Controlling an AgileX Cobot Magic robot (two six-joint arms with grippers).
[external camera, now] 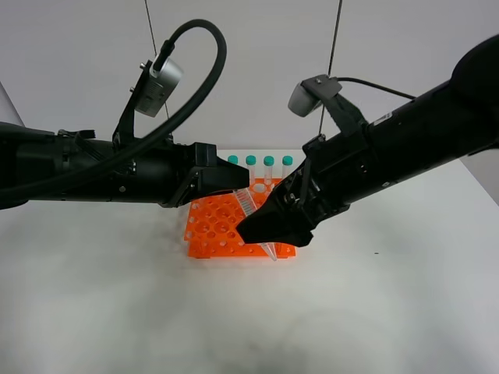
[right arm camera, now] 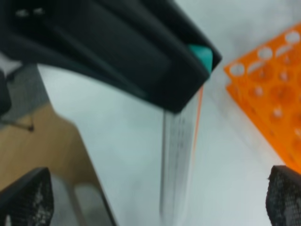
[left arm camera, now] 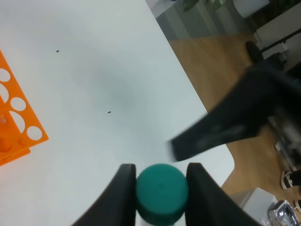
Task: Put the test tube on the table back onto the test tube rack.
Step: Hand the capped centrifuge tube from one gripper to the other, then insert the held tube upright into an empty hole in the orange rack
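The left gripper (left arm camera: 162,188) is closed on the teal cap (left arm camera: 162,192) of the tube (external camera: 244,201). In the left wrist view its two dark fingers (left arm camera: 123,195) press on both sides of the cap.

The tube is not on the table (external camera: 117,312). It hangs in the air, tilted, over the right part of the orange rack (external camera: 209,231). Its cap is up at the left gripper and its pointed tip is low, near the front edge of the rack. I cannot tell if the tip is inside a hole, because the right gripper (external camera: 274,226) covers the middle of the tube in the high view.

The right gripper is wide open. In the right wrist view its fingertips (right arm camera: 26,197) stand far apart, with the clear tube between them, and neither touches it.

Four other tubes (external camera: 260,161) with teal caps stand upright in a row at the back of the rack. The two grippers are very close together above the rack.
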